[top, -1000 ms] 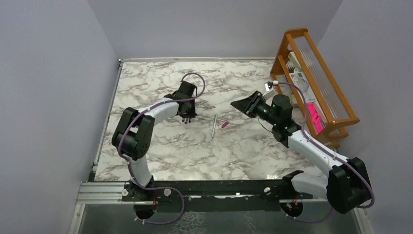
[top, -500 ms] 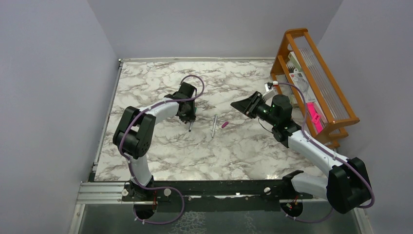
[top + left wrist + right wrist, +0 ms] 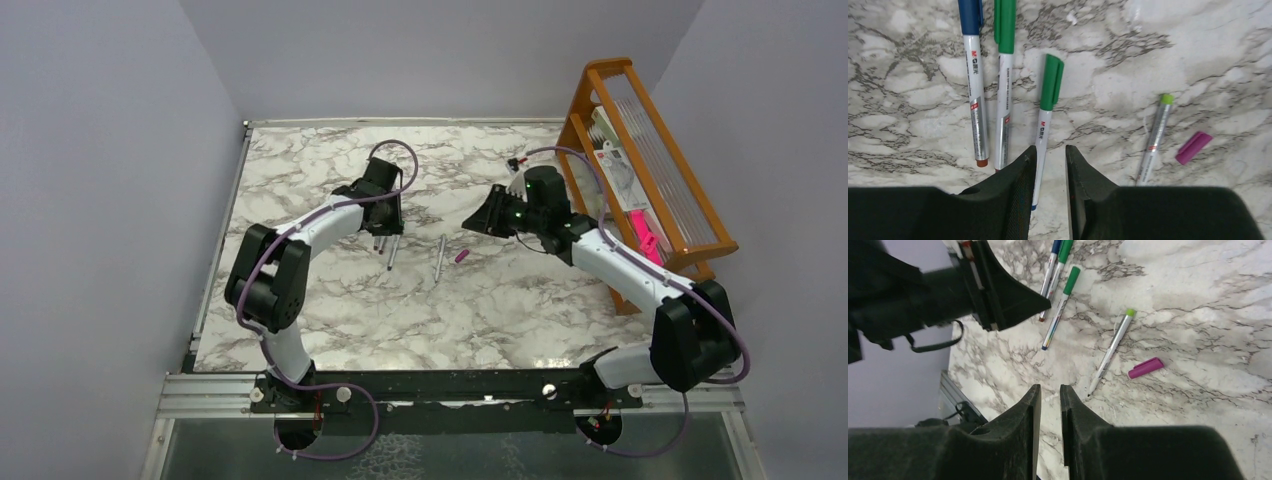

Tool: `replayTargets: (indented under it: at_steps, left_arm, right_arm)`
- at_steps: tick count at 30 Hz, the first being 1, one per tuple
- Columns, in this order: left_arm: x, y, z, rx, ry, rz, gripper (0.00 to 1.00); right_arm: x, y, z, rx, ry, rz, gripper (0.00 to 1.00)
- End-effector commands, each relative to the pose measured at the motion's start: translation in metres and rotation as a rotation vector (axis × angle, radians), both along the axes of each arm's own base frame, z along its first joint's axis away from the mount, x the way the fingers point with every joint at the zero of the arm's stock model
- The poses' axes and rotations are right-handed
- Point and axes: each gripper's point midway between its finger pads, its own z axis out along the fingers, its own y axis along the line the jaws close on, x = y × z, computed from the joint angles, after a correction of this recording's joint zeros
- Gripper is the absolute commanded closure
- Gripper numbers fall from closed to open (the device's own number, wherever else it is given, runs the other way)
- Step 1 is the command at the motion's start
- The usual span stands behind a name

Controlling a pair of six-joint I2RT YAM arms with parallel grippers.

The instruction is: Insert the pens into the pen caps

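In the left wrist view three capped pens lie side by side: one with a blue cap (image 3: 973,75) and two with green caps (image 3: 1004,75) (image 3: 1047,115). An uncapped silver pen (image 3: 1153,138) with a light green end lies to their right, beside a loose magenta cap (image 3: 1193,148). My left gripper (image 3: 1050,153) hovers over the nearest green-capped pen, jaws slightly apart and empty. My right gripper (image 3: 1050,390) is above the table with only a narrow slit between its jaws, holding nothing. It is near the uncapped pen (image 3: 1112,349) and the magenta cap (image 3: 1146,368).
An orange wooden rack (image 3: 652,170) stands at the table's right edge with a bright pink object (image 3: 646,245) on it. Grey walls close in the back and both sides. My left gripper (image 3: 385,238) and right gripper (image 3: 473,222) flank the uncapped pen (image 3: 440,258).
My left gripper let go of a green-capped pen, which now lies on the table, and drew back slightly. My right gripper turned and lowered a little.
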Motion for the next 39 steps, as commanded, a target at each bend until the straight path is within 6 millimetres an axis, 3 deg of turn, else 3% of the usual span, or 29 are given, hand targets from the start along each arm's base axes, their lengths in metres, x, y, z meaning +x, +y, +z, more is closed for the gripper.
replayTargets:
  at_steps: [1,6,8,10,13,14,18,20,23,32,39]
  left_arm:
    - [0.021,-0.018,0.075,-0.097,-0.196,-0.036,0.71]
    - [0.024,-0.023,0.098,-0.14,-0.268,-0.047,0.79]
    - [0.023,-0.023,0.097,-0.146,-0.267,-0.041,0.87]
    - [0.022,-0.025,0.094,-0.16,-0.26,-0.049,1.0]
    - [0.02,-0.028,0.089,-0.177,-0.238,-0.054,1.0]
    - [0.02,-0.027,0.088,-0.177,-0.233,-0.048,1.0]
    - [0.022,-0.019,0.088,-0.165,-0.239,-0.01,1.0]
    - [0.024,-0.016,0.089,-0.165,-0.243,0.008,0.97]
    - [0.025,-0.01,0.09,-0.164,-0.244,0.038,0.92]
    - [0.025,0.009,0.094,-0.176,-0.248,0.097,0.75]
    - [0.025,0.015,0.093,-0.169,-0.243,0.121,0.68]
  right_arm:
    - [-0.018,0.009,-0.027,-0.226,0.024,0.146,0.8]
    - [-0.026,0.033,-0.052,-0.38,0.059,0.225,0.83]
    - [-0.029,0.043,-0.064,-0.446,0.067,0.247,0.96]
    - [-0.034,0.048,-0.074,-0.48,0.089,0.254,0.99]
    - [-0.04,0.05,-0.087,-0.492,0.119,0.247,0.99]
    - [-0.039,0.049,-0.09,-0.504,0.118,0.231,0.97]
    - [-0.037,0.043,-0.1,-0.569,0.114,0.204,0.66]
    - [-0.035,0.041,-0.106,-0.607,0.118,0.193,0.59]
    - [-0.033,0.042,-0.113,-0.637,0.131,0.191,0.56]
    - [-0.023,0.053,-0.126,-0.675,0.168,0.187,0.54]
    - [-0.018,0.056,-0.141,-0.707,0.191,0.193,0.54]
